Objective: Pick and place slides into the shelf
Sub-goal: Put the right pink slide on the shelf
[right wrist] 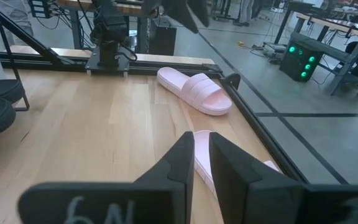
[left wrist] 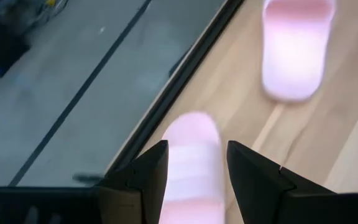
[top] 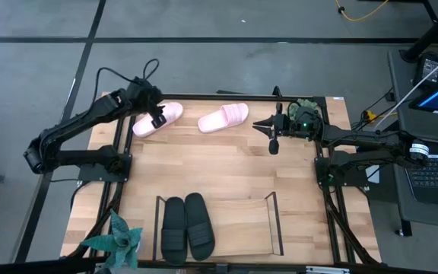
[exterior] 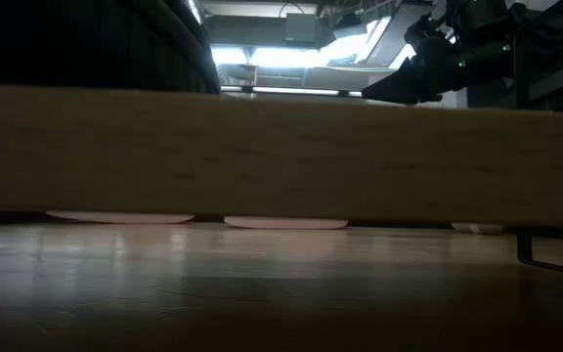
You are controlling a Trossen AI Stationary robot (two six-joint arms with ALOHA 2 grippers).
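Two pale pink slides lie sole-down at the table's far side, the left one (top: 167,114) (left wrist: 191,163) and the right one (top: 223,117) (left wrist: 294,50). Two black slides (top: 187,227) lie side by side in the left half of the wire shelf (top: 274,224) at the near edge. My left gripper (top: 157,119) (left wrist: 196,168) hovers open, slanting down over the left pink slide. That slide shows between its fingers, apart from them. My right gripper (top: 266,125) (right wrist: 202,155) waits at the far right, nearly level and shut, with nothing in it.
A potted plant (top: 116,240) stands at the near left corner. The shelf's right half (top: 242,224) shows bare wood. A black frame rail (left wrist: 166,106) runs along the table's far edge, close behind the pink slides. In the low view, the shelf's wooden base (exterior: 281,156) blocks most of the scene.
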